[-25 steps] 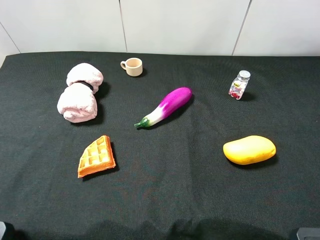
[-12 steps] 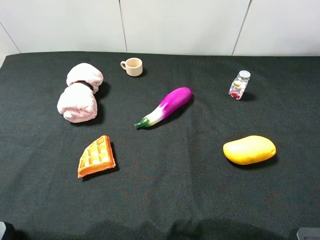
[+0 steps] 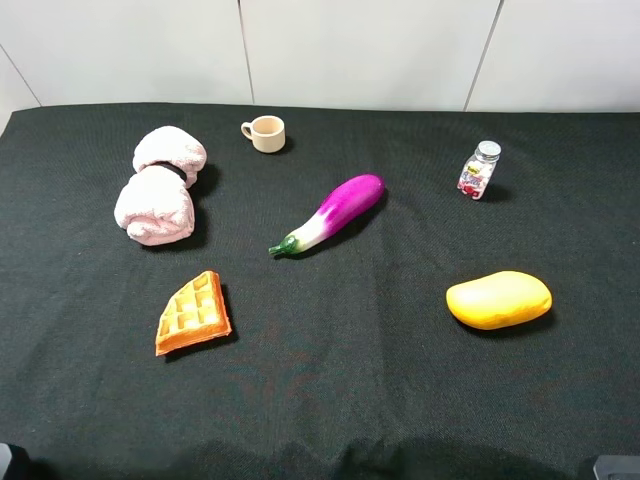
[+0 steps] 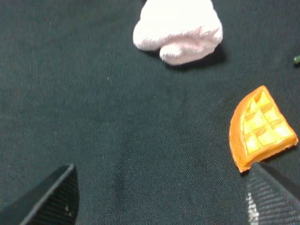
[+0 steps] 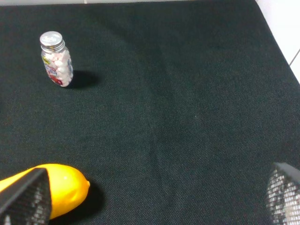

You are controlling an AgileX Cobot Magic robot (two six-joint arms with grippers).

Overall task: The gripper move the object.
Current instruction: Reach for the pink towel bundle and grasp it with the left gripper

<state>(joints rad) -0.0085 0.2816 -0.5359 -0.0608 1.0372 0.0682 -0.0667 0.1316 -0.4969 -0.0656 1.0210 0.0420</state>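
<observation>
Soft pale-pink rolled towel [image 3: 158, 200] at ten o'clock looks light and squashy; best pinched across its dark band [image 3: 179, 172]. Black metal left gripper [image 4: 161, 201] spread wide, empty.

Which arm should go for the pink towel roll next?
Left. The soft pale-pink banded towel roll lies left in the overhead view, and the left end effector, jaws spread, faces it. The right end effector views only the yellow mango-shaped object and small clear silver-capped bottle.

A beige cup [image 3: 266, 133], purple eggplant [image 3: 330, 213], small bottle [image 3: 478, 171], yellow mango [image 3: 498, 299] and orange waffle [image 3: 193, 313] are seen spread apart on a black tabletop [image 3: 350, 380].
</observation>
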